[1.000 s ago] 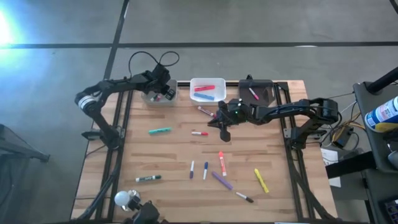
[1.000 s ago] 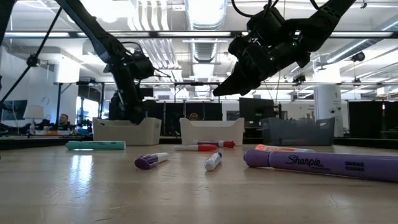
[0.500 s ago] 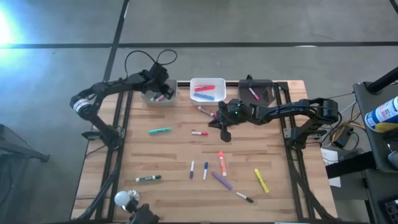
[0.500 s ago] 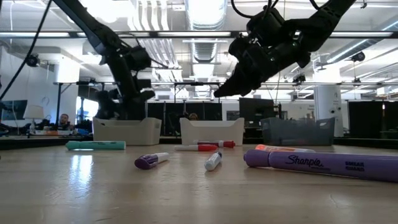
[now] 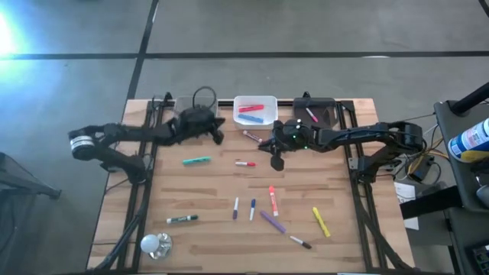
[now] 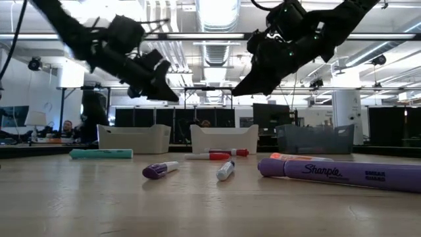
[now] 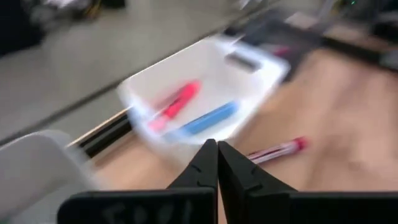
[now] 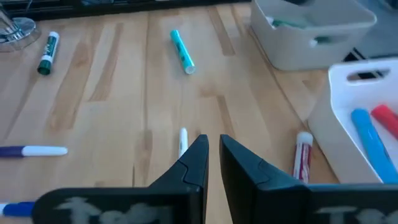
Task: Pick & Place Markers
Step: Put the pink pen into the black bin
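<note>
A wooden worktop (image 5: 206, 191) is seen carrying three bins along its far edge: a clear bin (image 5: 183, 108), a white bin (image 5: 254, 109) and a black bin (image 5: 319, 111). Markers (image 5: 272, 200) are scattered across the boards, among them a teal one (image 5: 196, 160) and a yellow one (image 5: 321, 221). A light bulb (image 5: 153, 244) is set at the near left corner.

Bench (image 5: 191, 191): open wood at left centre and along the right edge of the high view. Three bins line the top edge: clear bin (image 5: 186, 109), white bin (image 5: 254, 109), black bin (image 5: 319, 111). Left gripper (image 5: 218, 136) and right gripper (image 5: 276, 162) hang above the upper middle, narrowing the lane between them. Markers (image 5: 271, 200) clutter the lower centre. Light bulb (image 5: 154, 244) sits in the lower left corner.
</note>
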